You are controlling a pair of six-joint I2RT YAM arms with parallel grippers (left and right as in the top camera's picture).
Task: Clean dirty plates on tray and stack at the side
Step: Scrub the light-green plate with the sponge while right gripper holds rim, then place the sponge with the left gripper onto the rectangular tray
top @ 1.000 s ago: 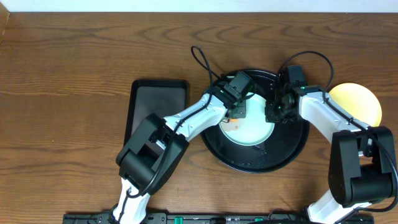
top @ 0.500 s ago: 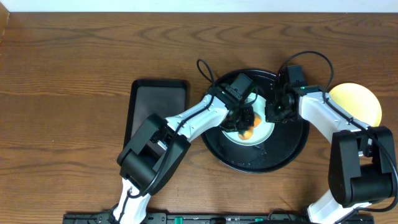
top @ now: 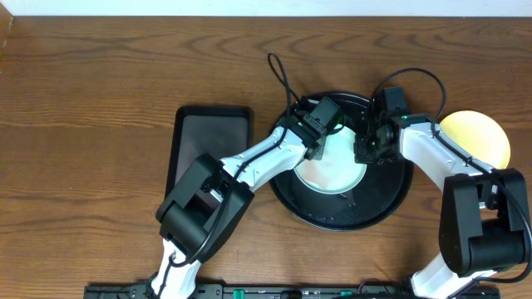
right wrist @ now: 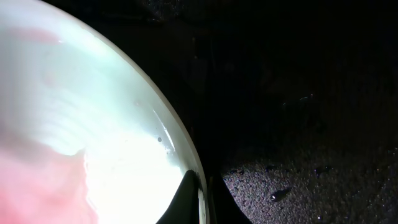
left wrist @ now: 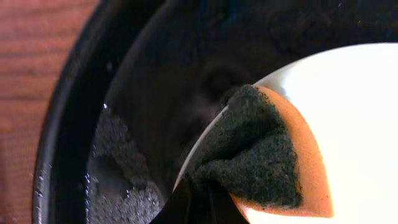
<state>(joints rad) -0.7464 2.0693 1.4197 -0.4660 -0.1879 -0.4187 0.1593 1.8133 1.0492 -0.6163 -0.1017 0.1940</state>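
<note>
A pale turquoise plate (top: 337, 170) lies in the round black tray (top: 384, 208). My left gripper (top: 318, 143) is shut on an orange sponge with a dark scouring side (left wrist: 261, 149), pressed on the plate's upper left rim (left wrist: 348, 118). Its fingers (left wrist: 199, 208) show at the bottom of the left wrist view, over the wet tray (left wrist: 124, 99). My right gripper (top: 366, 152) is shut on the plate's right rim; its fingers (right wrist: 202, 202) pinch the edge of the plate (right wrist: 93, 124) above the tray floor (right wrist: 298, 93). A pale yellow plate (top: 478, 137) lies on the table to the right. No other plate shows.
A smaller rectangular black tray (top: 209, 145) lies on the wooden table left of the round tray. Water drops and film cover the round tray's floor. Both arms' cables loop above the tray's far rim.
My left gripper swept the sponge down across the plate's middle, then back up to the plate's upper left rim. The right gripper and the plate have stayed put.
</note>
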